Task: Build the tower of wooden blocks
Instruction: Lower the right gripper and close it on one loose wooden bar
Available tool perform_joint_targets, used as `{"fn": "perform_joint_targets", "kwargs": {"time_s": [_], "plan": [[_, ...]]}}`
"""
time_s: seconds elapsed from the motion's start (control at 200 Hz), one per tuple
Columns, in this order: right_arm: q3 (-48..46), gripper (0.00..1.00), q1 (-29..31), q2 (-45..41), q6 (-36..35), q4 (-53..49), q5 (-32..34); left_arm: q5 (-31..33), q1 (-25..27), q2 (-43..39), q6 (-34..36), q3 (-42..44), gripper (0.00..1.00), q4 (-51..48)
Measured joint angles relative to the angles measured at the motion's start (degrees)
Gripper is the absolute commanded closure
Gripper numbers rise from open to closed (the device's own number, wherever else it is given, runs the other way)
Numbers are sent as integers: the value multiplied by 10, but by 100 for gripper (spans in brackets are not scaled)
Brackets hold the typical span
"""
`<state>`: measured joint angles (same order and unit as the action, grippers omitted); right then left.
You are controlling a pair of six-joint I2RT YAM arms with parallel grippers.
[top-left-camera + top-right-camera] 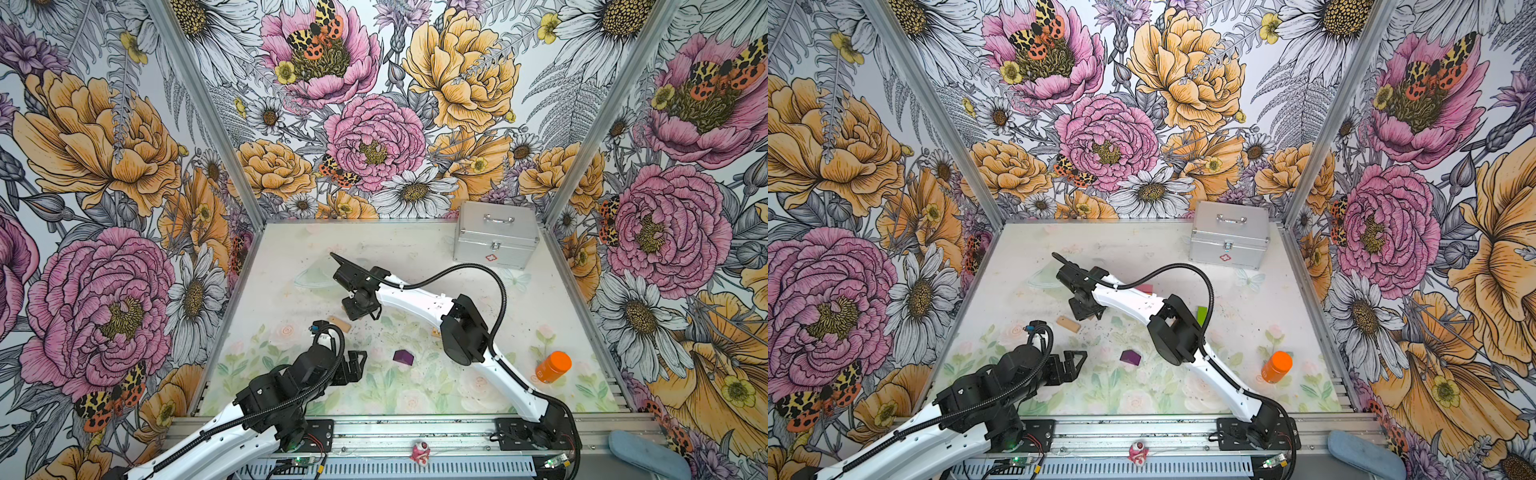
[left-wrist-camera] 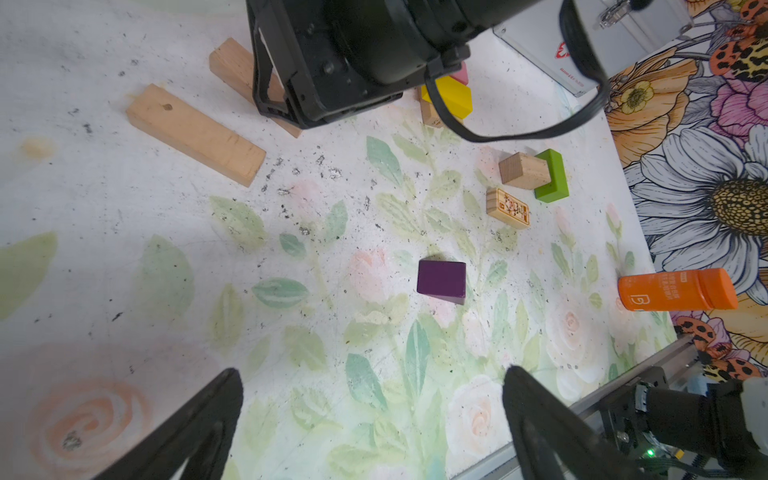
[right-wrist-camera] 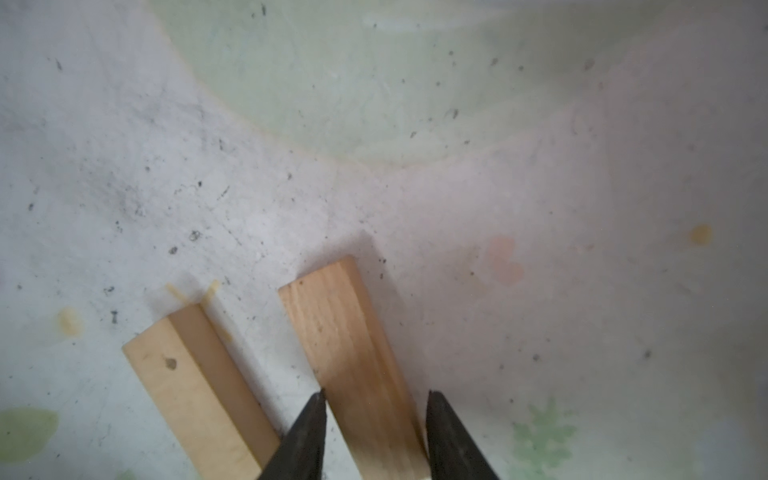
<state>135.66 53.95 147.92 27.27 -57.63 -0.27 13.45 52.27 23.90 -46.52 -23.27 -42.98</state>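
Table (image 1: 291, 249): floral, scuffed.
Plank (image 3: 345, 345): likely light, stiff, smooth wood; pinch long edges mid-length.
Right claw (image 3: 376, 399): astride Plank, grip unclear.
Left claw (image 2: 372, 374): wide apart, empty.

The darker plank (image 3: 349, 353) and the paler plank (image 3: 195, 395) are bare wood, matt with the grain showing. The purple block (image 2: 441, 279), yellow block (image 2: 453, 97) and green block (image 2: 552, 174) wear smooth paint with a faint sheen. The case (image 1: 494, 237) is brushed metal, the orange bottle (image 2: 673, 289) smooth plastic. The worktop (image 2: 124, 249) is a matt printed sheet, scuffed and speckled.
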Motion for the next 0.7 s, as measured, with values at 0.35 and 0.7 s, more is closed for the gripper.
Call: {"fn": "perform_joint_targets", "kwargs": {"time_s": [0.35,0.7], "plan": [[3,81,0,4,-10,-2,13,2,0,15,0,-12,1,0],[3,85,-3,0,-1,-9,30,5,-1,40,8,-35,1,0]]}}
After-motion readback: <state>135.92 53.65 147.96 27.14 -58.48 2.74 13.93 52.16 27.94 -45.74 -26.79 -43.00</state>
